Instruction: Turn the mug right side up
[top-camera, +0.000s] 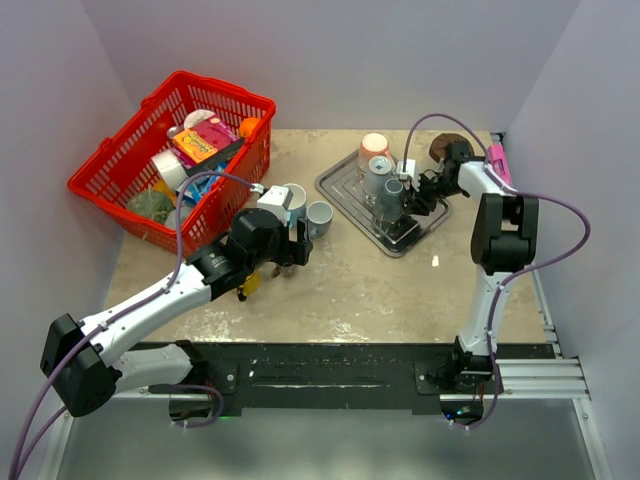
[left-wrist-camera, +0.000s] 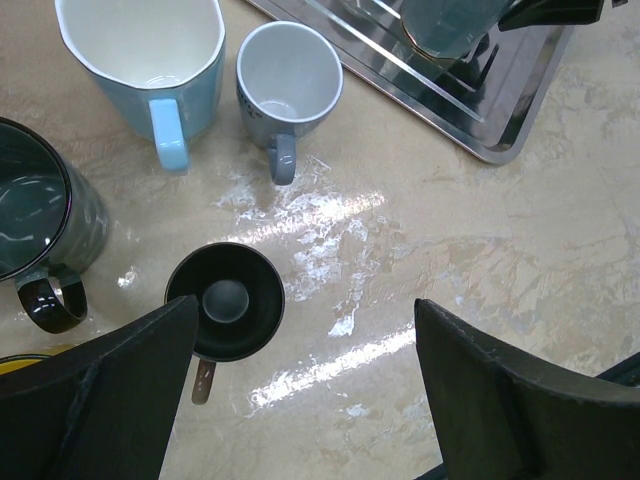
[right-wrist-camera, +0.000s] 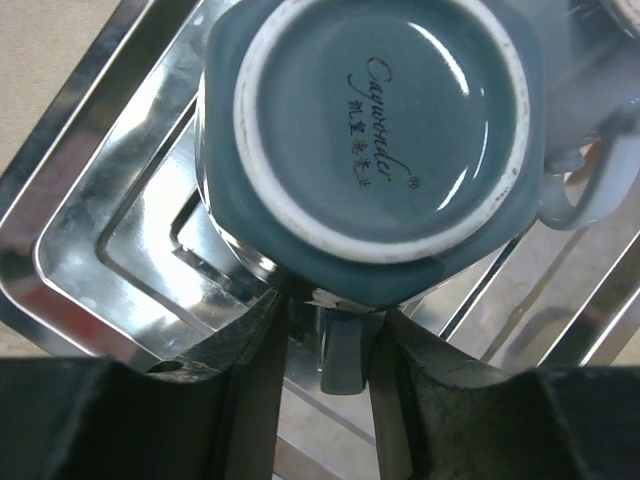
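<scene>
Near side: L claw (left-wrist-camera: 306, 310) hangs spread wide over the worktop (left-wrist-camera: 480, 260), holding nothing. Under it are four upright cups: small black cup (left-wrist-camera: 225, 300), dark green mug (left-wrist-camera: 40, 220), light blue mug (left-wrist-camera: 140, 50), grey mug (left-wrist-camera: 290, 85). None of them needs work. Further back, on the metal tray (right-wrist-camera: 90, 230), the task's teal mug (right-wrist-camera: 375, 120) sits rim down, base w/ maker's mark facing up. R claw (right-wrist-camera: 330, 310) is low at its side, one finger each side of the handle (right-wrist-camera: 343, 360) and very close in; can't tell if they actually pinch it yet. Judgement: grasp step, flip not begun. Risks: a handle-only grip is narrow & glazed, so the mug prob. swings or slips once lifted, esp. during the wrist roll, and drops onto the tray. If the pinch is off-centre, the mug may twist and skid on the slick metal instead of lifting. A pale mug (right-wrist-camera: 590, 120) stands just beside it, its handle toward the teal one, so a sweeping turn could clip it or push it into the others behind. Far L, red basket (top-camera: 110, 165) is well apart, no issue.
</scene>
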